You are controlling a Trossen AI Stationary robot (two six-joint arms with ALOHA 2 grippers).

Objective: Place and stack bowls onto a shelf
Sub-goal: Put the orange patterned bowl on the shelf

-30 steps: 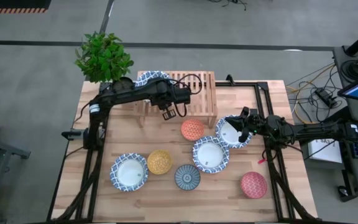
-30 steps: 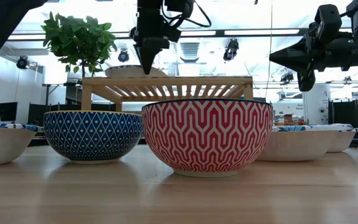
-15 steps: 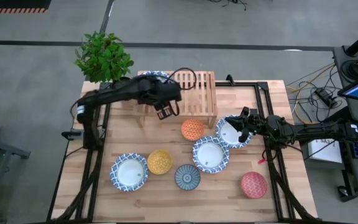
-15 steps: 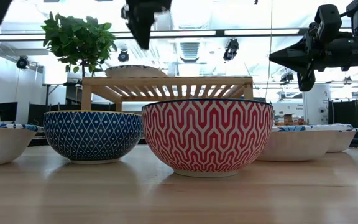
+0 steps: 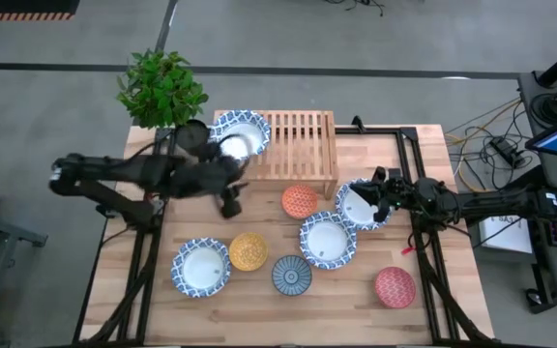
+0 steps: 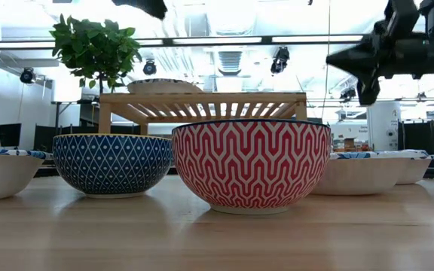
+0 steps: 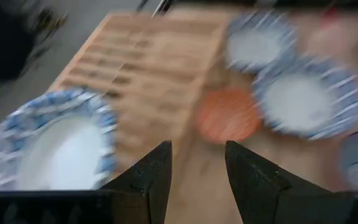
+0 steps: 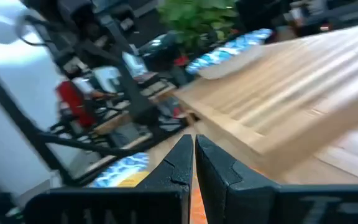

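The light-wood shelf (image 5: 293,145) stands at the table's far side. One wide white bowl with a blue rim (image 5: 240,135) rests by its base on the shelf's left end (image 6: 164,86). On the table sit three more white bowls (image 5: 328,240) (image 5: 361,203) (image 5: 200,268), plus the orange (image 5: 300,201), yellow (image 5: 249,251), blue-grey (image 5: 291,275) and red (image 5: 395,287) bowls. My left gripper (image 5: 232,198) (image 7: 197,165) is open, high over the table in front of the shelf's left end. My right gripper (image 5: 375,188) (image 8: 193,155) is shut and hangs above the right-hand white bowl.
A potted plant (image 5: 161,89) stands at the far left corner beside the shelf. Black frame rails (image 5: 409,155) run along the table's right side. Bare planks lie at the left, between the shelf and the near-left white bowl.
My left arm has drawn back from the shelf toward the table's left and near edges and risen, so its gripper almost leaves the top of the low view. The white bowl on the shelf stays put and now shows more. My right gripper has risen slightly.
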